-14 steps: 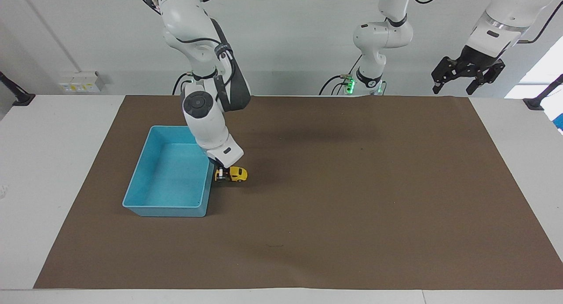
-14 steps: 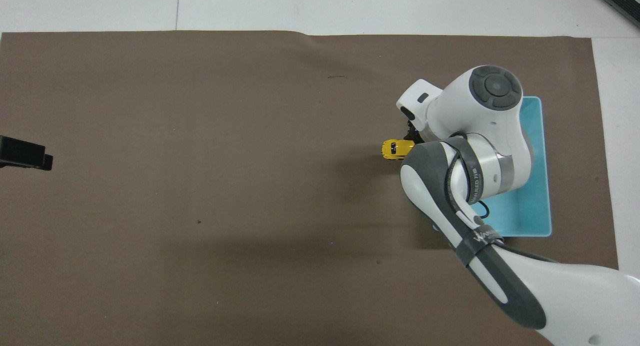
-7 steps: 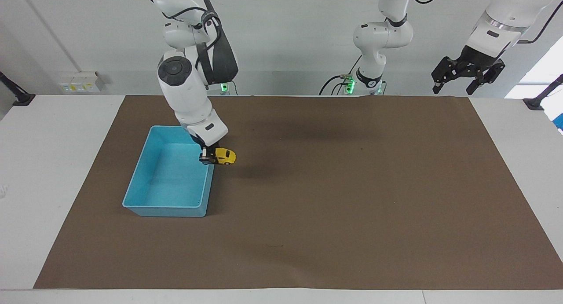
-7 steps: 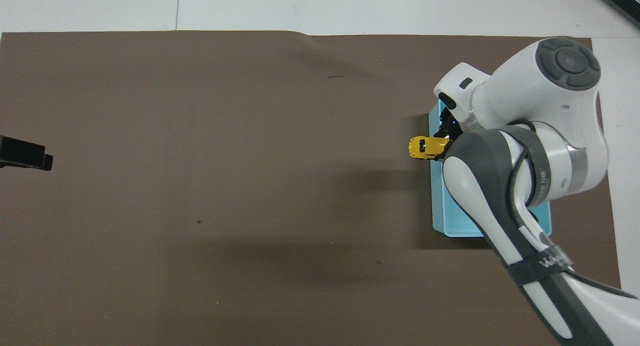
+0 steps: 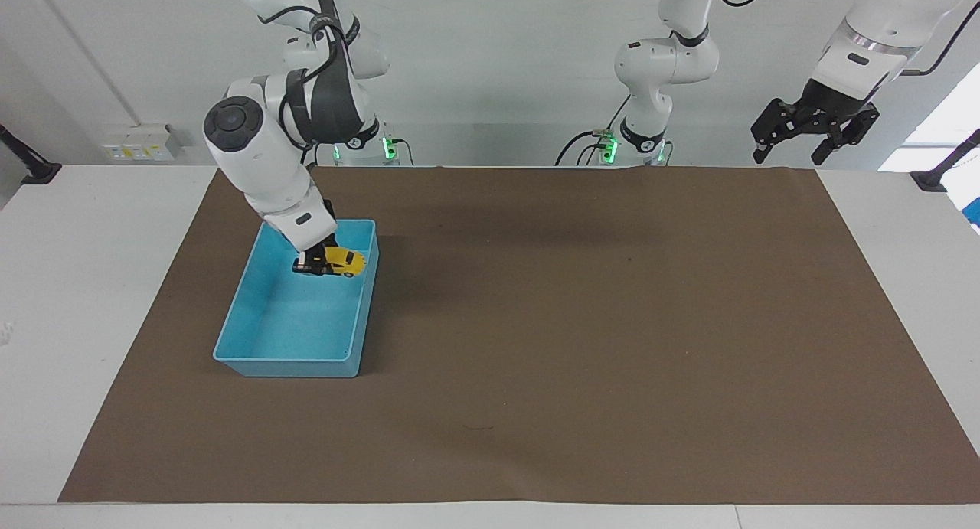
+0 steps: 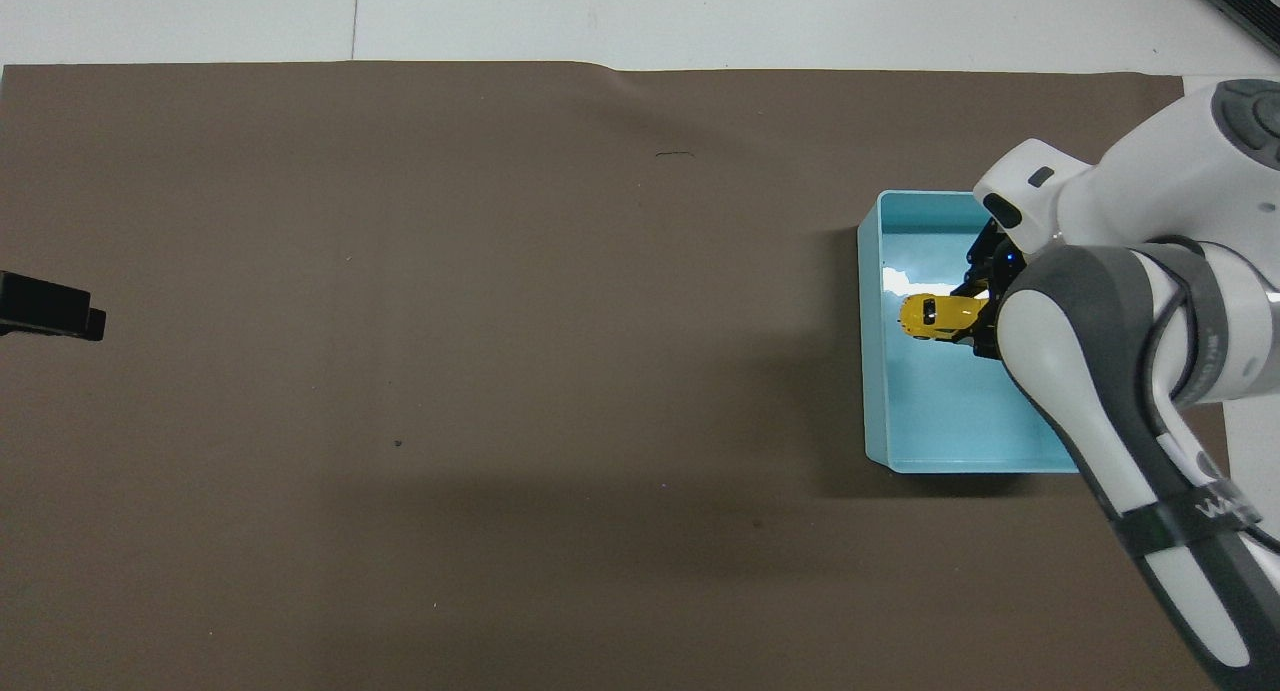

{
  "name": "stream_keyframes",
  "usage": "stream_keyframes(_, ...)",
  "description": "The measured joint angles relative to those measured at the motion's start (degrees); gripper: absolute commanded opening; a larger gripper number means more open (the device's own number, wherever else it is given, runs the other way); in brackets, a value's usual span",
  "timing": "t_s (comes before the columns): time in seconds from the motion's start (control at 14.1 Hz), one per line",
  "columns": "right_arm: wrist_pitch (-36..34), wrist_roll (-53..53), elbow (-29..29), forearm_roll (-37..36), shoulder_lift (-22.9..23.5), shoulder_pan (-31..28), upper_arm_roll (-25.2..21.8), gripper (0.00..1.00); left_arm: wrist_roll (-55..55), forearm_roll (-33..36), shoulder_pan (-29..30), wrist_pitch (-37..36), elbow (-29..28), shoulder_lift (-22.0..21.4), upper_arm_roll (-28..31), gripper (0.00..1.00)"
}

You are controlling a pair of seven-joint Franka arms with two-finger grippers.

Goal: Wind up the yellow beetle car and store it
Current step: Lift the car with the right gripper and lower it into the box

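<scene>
Facing view: right end effector [image 5: 312, 264] grasps one yellow beetle car [image 5: 342, 261] over one blue bin [image 5: 287, 367]

Bright, even room light; soft shadows fall on the brown mat [image 5: 582, 345] (glare inside the blue bin [image 6: 905, 276], toward 12 o'clock).

The yellow beetle car [image 5: 342, 262] [image 6: 935, 316], tiny, rounded, dark-windowed, hangs slightly tilted in the air near the worktop's corner at the right arm's end.
</scene>
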Motion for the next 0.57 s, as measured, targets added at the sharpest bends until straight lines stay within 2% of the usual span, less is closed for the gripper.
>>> stream_keyframes(0.28,7.0,-3.8,-8.6,-1.5,-3.8,-3.6,-0.1,0.0,0.0,0.0,0.0,0.0,0.0,0.0,0.0,1.0)
stream_keyframes(0.57,14.0,-5.5,-15.4,-1.8,-6.1,-4.1,0.0,0.0,0.0,0.0,0.0,0.0,0.0,0.0,0.0,1.0)
